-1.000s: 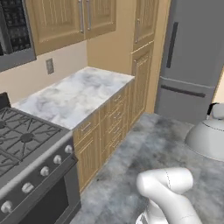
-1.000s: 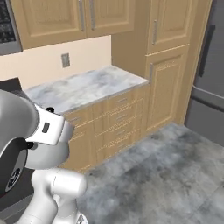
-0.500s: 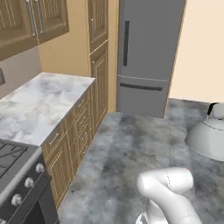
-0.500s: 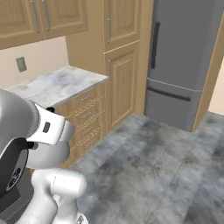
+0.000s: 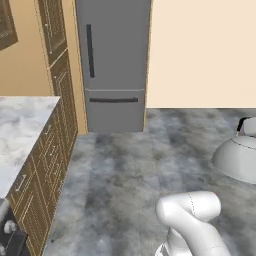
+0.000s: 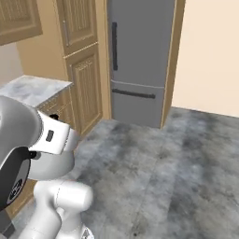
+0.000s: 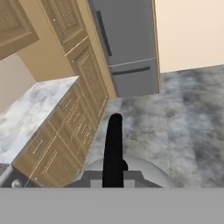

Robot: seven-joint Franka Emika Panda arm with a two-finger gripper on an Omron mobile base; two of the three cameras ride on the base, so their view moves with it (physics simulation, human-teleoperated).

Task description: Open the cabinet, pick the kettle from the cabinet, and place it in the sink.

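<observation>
Kettle [image 5: 237,159] hung at the right edge of the left base view, cut off there, well right of the fridge [image 5: 114,65] and clear of the floor [image 5: 145,165]. In the hand view its black handle [image 7: 113,151] rose between the fingers, which were clamped on it; fingertips themselves hidden. Counter [image 5: 20,132] lay left of the fridge, partly cropped.

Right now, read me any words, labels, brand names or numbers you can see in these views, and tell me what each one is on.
No readable text: the fridge doors carry no brand or label.
No readable text: the kettle is plain metal with a black handle.
No readable text: the wooden drawers and the marble counter are unmarked.
Too small to read: a round dark mark on the robot's arm joint.
</observation>
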